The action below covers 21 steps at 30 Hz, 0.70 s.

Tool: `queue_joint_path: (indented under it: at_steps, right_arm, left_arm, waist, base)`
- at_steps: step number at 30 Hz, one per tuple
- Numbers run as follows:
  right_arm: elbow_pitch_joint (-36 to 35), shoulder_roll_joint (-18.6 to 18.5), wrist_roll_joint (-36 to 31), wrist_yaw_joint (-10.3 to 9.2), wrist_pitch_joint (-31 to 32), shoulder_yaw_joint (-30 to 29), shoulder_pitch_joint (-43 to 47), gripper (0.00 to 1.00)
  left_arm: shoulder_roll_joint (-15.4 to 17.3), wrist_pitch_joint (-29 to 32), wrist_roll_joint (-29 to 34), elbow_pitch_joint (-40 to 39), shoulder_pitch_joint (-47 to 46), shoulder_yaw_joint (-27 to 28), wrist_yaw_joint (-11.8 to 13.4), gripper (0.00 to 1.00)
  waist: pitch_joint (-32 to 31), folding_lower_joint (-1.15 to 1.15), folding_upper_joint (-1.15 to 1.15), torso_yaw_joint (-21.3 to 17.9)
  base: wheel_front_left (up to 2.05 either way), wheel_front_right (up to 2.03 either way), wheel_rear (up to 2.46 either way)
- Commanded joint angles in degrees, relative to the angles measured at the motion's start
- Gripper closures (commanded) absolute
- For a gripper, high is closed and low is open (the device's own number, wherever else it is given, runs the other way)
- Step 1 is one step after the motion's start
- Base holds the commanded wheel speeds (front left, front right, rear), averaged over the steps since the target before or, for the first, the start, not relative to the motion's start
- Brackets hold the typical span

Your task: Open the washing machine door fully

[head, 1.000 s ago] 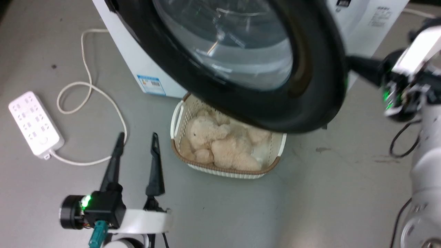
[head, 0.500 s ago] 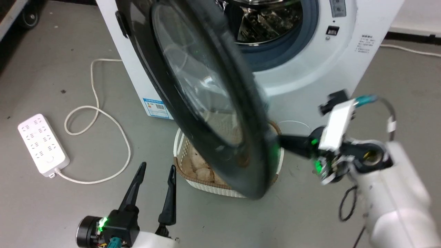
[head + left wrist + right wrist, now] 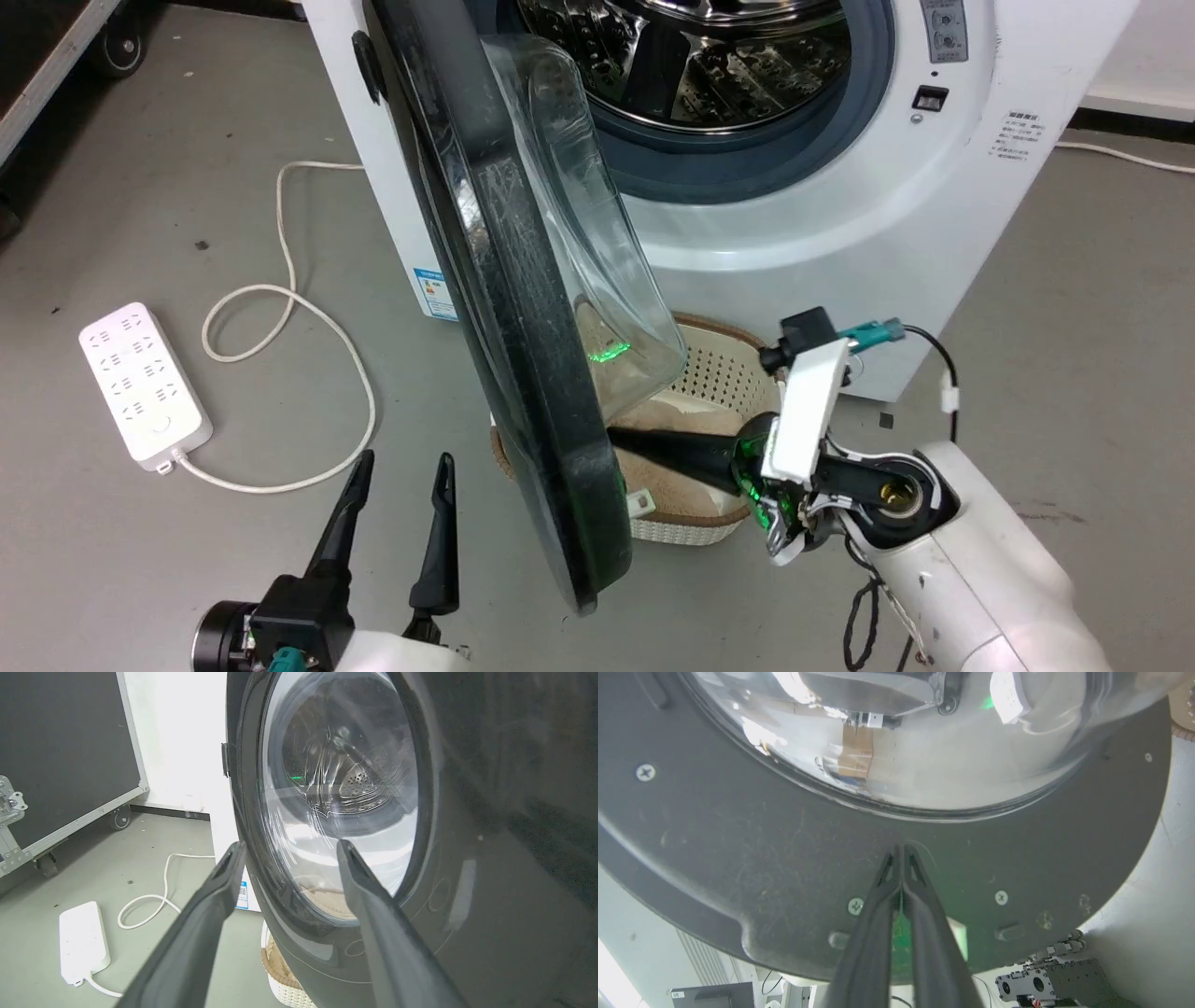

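Two claws flank the swung-out washing machine door.
R claw clenched, fingers pressed tog., nothing in it, tips against door's inner face just below the glass bowl. L claw released, fingers spread w/ nothing btwn, low on door's outer side, apart from it. Door hangs from its hinge at the robot's-left front edge of the washing machine, standing out nearly edge-on in head view; steel drum uncovered. Cream basket on floor in front of machine, partly behind door. White power strip w/ looped cable well off to left.
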Motion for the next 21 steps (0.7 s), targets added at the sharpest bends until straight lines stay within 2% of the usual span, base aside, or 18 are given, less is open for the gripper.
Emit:
queue_joint_path:
  at_steps: [1, 2, 5, 10, 14, 17, 21]
  right_arm:
    - [0.4, 0.0, 0.2, 0.06, -1.0, -0.5, 0.6, 0.63]
    - [0.9, 0.0, 0.4, 0.06, -1.7, -1.1, 0.6, 0.00]
    - [-0.1, -1.8, -1.4, 0.06, -5.1, -2.5, 0.5, 0.00]
    - [-9.3, -9.3, -13.8, 0.06, -19.3, -3.6, 3.2, 0.00]
    - [-17.3, -16.4, -29.0, 0.06, -34.6, -3.2, 7.4, 0.00]
    - [-20.1, -19.1, -39.5, 0.06, -46.8, -5.6, 12.4, 0.00]
    - [-21.9, -20.0, -54.8, 0.06, -56.6, -10.6, 21.3, 0.00]
  left_arm:
    - [0.0, -0.3, 0.3, -0.1, 0.5, 0.2, 0.0, 0.00]
    - [0.0, -0.3, 0.4, 0.0, 0.5, 0.3, 0.0, 0.00]
    - [0.0, -0.3, 0.6, 0.3, 0.5, 0.6, -0.3, 0.00]
    - [0.0, -0.3, 0.6, 0.7, 0.5, 1.2, -1.0, 0.00]
    - [0.0, -0.3, 0.6, 1.1, 0.9, 1.7, -1.5, 0.00]
    - [0.0, -0.3, 0.6, 1.4, 1.8, 2.1, -1.6, 0.00]
    - [0.0, -0.3, 0.3, 2.0, 2.7, 2.4, -1.6, 0.00]
  waist:
    - [-0.1, 0.00, 0.00, -0.1]
    - [-0.2, 0.00, 0.00, -0.2]
    - [-0.8, 0.00, 0.00, -0.6]
    - [-2.0, 0.00, 0.00, -2.0]
    - [-3.6, 0.00, 0.00, -3.4]
    - [-5.4, 0.00, 0.00, -4.3]
    - [-7.1, 0.00, 0.00, -5.1]
  base:
    - [0.00, 0.00, 0.00]
    - [0.00, 0.00, 0.00]
    - [0.00, 0.00, 0.00]
    - [0.00, 0.00, 0.00]
    - [0.00, 0.00, 0.00]
    - [0.00, 0.00, 0.00]
    - [0.00, 0.00, 0.00]
